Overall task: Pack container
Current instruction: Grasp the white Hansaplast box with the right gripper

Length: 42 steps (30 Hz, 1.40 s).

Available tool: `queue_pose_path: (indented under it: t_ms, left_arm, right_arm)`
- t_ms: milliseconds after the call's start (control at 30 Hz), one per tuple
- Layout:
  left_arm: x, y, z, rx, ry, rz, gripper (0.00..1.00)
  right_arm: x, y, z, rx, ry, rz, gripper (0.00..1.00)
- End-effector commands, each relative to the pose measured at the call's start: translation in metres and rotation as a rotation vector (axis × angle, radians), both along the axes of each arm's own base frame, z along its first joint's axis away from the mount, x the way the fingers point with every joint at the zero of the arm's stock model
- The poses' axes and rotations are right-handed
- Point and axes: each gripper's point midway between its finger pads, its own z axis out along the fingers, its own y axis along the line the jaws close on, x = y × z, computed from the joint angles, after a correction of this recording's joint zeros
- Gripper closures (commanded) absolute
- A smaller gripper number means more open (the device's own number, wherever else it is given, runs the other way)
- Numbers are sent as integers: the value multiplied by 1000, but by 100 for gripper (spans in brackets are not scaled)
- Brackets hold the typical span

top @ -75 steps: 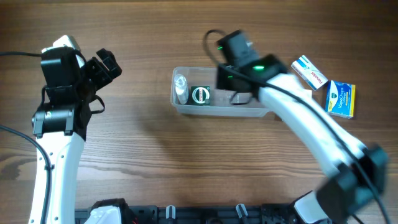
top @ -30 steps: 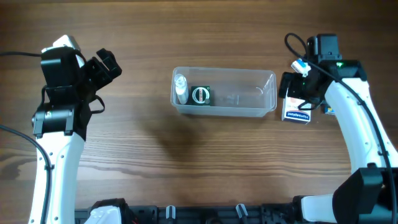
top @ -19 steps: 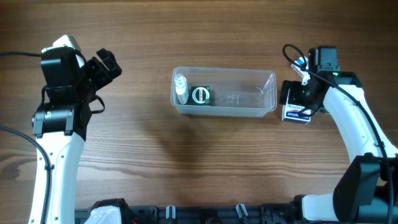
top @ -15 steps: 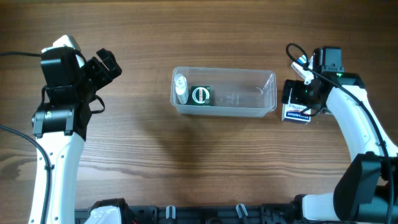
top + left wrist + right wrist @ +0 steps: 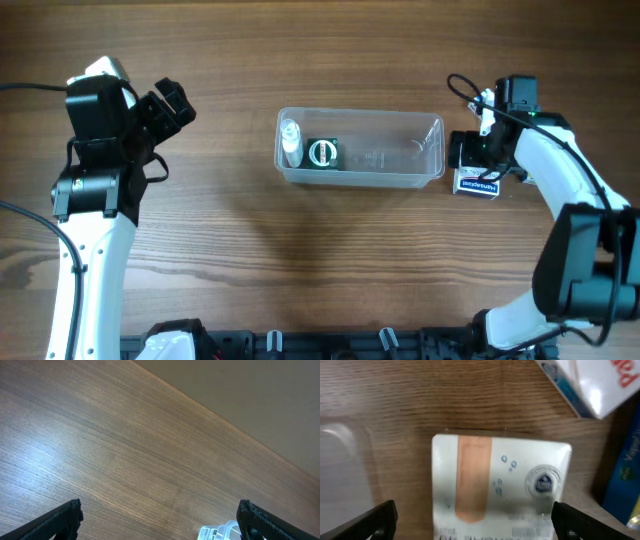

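table (image 5: 300, 270): brown wood; everything stood on it.
plaster box (image 5: 500, 485): lay flat, just right of the container; white, with a tan strip printed on top.
right gripper (image 5: 472, 519): hung over the plaster box with jaws wide apart, one finger at each side of it, and gripped nothing; contact with the box could not be judged.
container (image 5: 360, 111): stood upright near the table's middle, long side running left to right, top open.
bottle (image 5: 290, 140): small and clear, at the container's left end.
pack (image 5: 323, 152): dark green with a white ring, inside just beside the bottle; possibly a small carton.
white box (image 5: 590, 380): blue-edged, tilted, beyond the plaster box.
blue box (image 5: 625, 475): right of the plaster box, only its edge seen.
left gripper (image 5: 160, 522): far left, well apart from the container, jaws wide open, nothing between them.
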Motion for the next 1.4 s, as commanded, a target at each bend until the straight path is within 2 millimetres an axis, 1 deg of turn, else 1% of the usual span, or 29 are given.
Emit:
queue_pose_path:
  t_ms: [0, 133, 367, 567, 600, 633, 667, 800, 867, 933, 1200, 1267, 1367]
  left_arm:
    - [2, 0, 3, -2, -7, -7, 0]
    - [2, 0, 3, -2, -7, -7, 0]
    - [2, 0, 3, -2, -7, -7, 0]
    - [2, 0, 3, -2, -7, -7, 0]
    - [2, 0, 3, -2, -7, -7, 0]
    - [2, 0, 3, -2, -7, -7, 0]
    - [2, 0, 3, -2, -7, -7, 0]
    - [2, 0, 3, -2, -7, -7, 0]
    - [2, 0, 3, -2, -7, -7, 0]
    - [2, 0, 3, -2, -7, -7, 0]
    - [2, 0, 3, -2, -7, -7, 0]
    - [2, 0, 3, -2, -7, -7, 0]
    - [2, 0, 3, -2, -7, -7, 0]
  right_arm:
    - [-6, -5, -21, -27, 53, 4, 1]
    - [-4, -7, -34, -29, 66, 0, 2]
    - [-5, -7, -35, -27, 74, -1, 3]
    - [-9, -7, -35, -23, 87, -25, 1]
    - [-9, -7, -32, -22, 88, -26, 1]
    - [-4, -8, -22, -22, 74, -36, 0]
    - [-2, -8, -17, -20, 65, -46, 0]
    - [10, -9, 23, -23, -16, -53, 0]
    - [11, -8, 33, -20, -45, -52, 0]
    - [11, -8, 36, -18, -50, -51, 0]
    - [7, -7, 33, -19, -37, -45, 0]
    - [7, -7, 31, -27, -31, -7, 0]
    - [9, 2, 28, 10, -30, 63, 0]
